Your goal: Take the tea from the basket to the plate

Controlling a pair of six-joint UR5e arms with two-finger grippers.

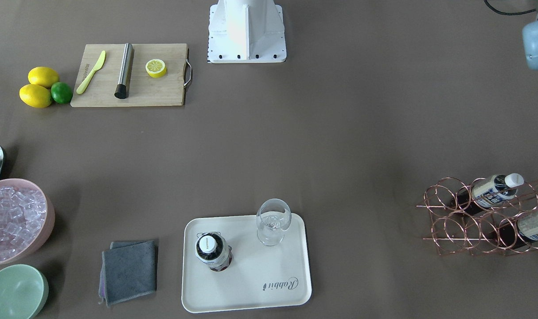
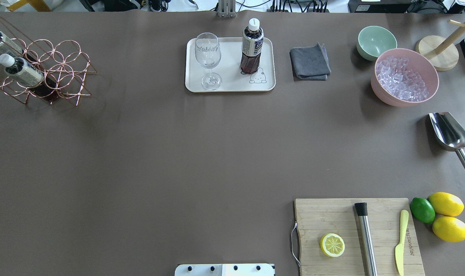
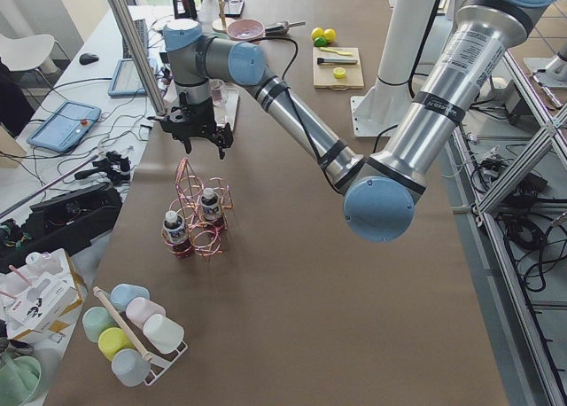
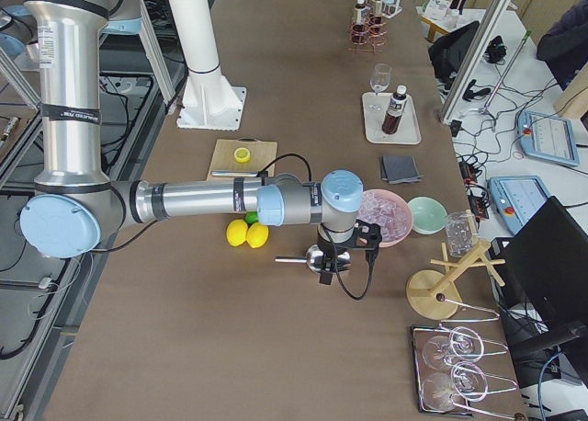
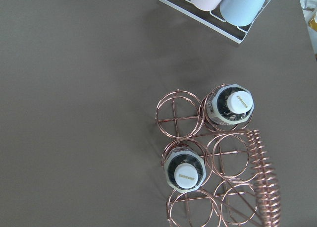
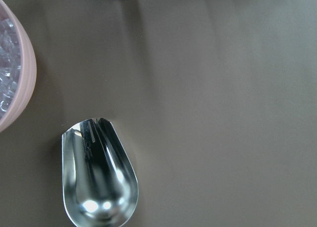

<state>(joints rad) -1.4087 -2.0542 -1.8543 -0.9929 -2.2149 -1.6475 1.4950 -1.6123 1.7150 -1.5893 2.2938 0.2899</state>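
1. Both jaw states: open. Each gripper shows only in a side view.
2. Left gripper (image 3: 204,144) hangs above the table near the basket (image 3: 199,213), touching nothing.
3. Left wrist view looks straight down on the basket: two bottles (image 5: 184,167), caps up, sit in diagonally adjoining rings. The other four rings are empty. The coiled handle runs along that view's right edge and a mug rack (image 5: 218,14) shows at the top.
4. Right gripper (image 4: 329,268) hangs well above the scoop (image 4: 308,255). They do not touch.
5. Right wrist view: the scoop's bowl lies open side up on the table, near the ice bowl (image 6: 15,68) but apart from it.
6. Tea (image 2: 251,48) stands upright on the plate (image 2: 232,85), on its robot-right half, base just beside the bear drawing.
7. Glass (image 2: 207,57) stands upright on the plate's other half, apart from the tea.
8. The basket sits at the table's far robot-left end, well apart from the plate.
9. Cloth (image 2: 309,61) lies just robot-right of the plate. Beyond it come the green bowl (image 2: 376,42) and the ice bowl, which are near each other.
10. Board (image 2: 332,214) sits near the robot base, robot-right, and carries a half lemon, a metal rod and a yellow knife. Two lemons and a lime lie just beside it.
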